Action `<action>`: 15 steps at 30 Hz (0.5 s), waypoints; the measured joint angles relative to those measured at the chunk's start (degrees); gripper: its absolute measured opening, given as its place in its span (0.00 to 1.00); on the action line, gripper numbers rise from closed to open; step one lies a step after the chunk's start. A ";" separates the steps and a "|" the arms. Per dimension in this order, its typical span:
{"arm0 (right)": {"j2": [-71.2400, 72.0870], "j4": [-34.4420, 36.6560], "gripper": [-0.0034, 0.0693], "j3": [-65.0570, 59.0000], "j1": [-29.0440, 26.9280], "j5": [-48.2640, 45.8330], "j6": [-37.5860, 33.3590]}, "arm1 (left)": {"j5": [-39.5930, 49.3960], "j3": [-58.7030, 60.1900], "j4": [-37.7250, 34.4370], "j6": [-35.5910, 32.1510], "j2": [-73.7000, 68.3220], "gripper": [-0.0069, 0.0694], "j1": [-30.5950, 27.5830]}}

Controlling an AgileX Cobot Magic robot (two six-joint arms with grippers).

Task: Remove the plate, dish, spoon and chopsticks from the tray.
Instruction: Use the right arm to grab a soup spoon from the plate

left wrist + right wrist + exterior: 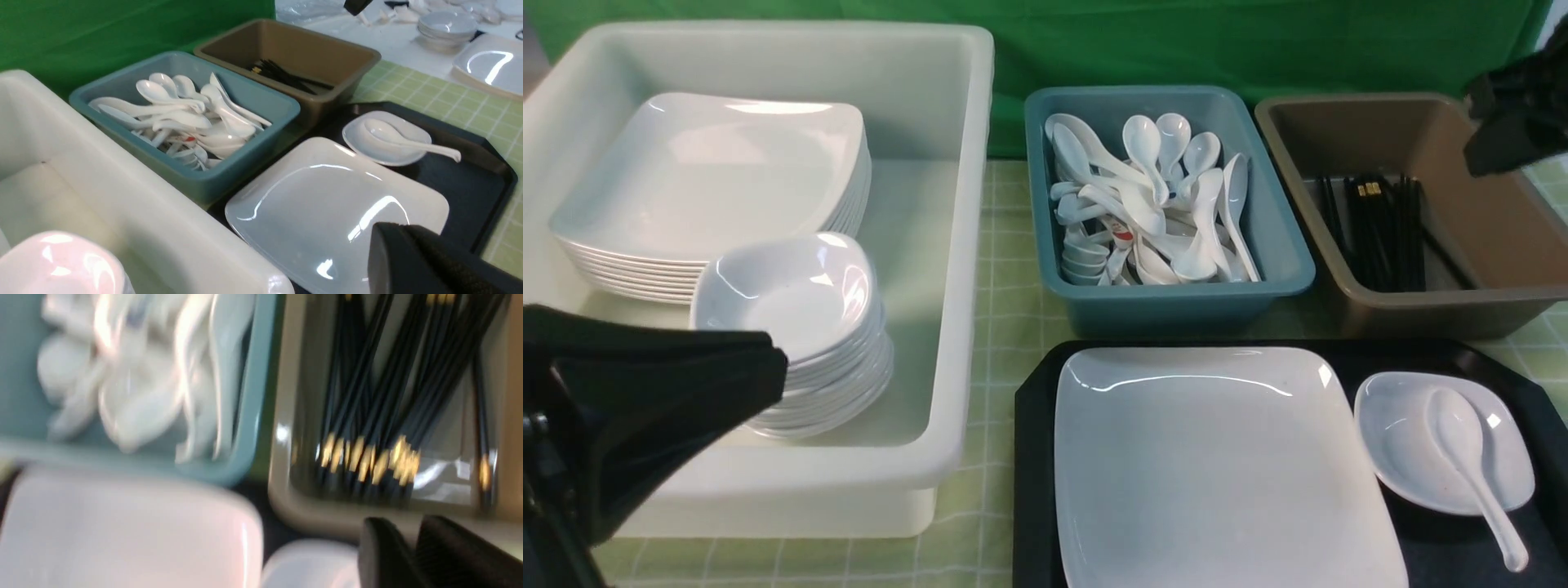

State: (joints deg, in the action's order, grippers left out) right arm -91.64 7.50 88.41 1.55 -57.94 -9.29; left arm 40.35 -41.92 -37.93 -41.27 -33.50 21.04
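The black tray (1033, 457) lies at the front right. On it rests the big white plate (1217, 465) (327, 204). Right of the plate sits the small dish (1401, 441) (367, 147) with the spoon (1462, 441) (392, 132) lying in it. No chopsticks are on the tray. Several black gold-banded chopsticks (1380, 237) (367, 416) lie in the brown bin (1503, 229), and I cannot pick out the task's pair. My right gripper (1515, 122) (410, 531) hovers over that bin, its blurred fingers close together with nothing between them. My left gripper (776, 367) (392, 232) is shut and empty, high at the front left.
A large white tub (947, 245) at the left holds a stack of plates (711, 171) and a stack of dishes (784, 294). A teal bin (1045, 212) of several white spoons stands behind the tray, left of the brown bin. A green checked cloth covers the table.
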 joint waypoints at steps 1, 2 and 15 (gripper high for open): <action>2.14 -1.10 0.31 -3.49 0.62 -0.08 1.40 | 0.32 0.00 0.14 -0.47 0.00 0.12 0.00; 5.00 -3.14 0.34 -8.82 1.20 -0.08 3.03 | 0.75 0.00 0.14 -1.02 0.00 0.12 0.00; 5.98 -5.97 0.59 -34.50 1.47 11.80 10.68 | -0.12 1.63 -0.34 -2.44 0.00 0.12 0.00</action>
State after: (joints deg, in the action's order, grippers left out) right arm -85.67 1.53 53.90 3.02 -46.14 1.40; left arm 40.23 -40.30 -38.27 -43.71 -33.50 21.04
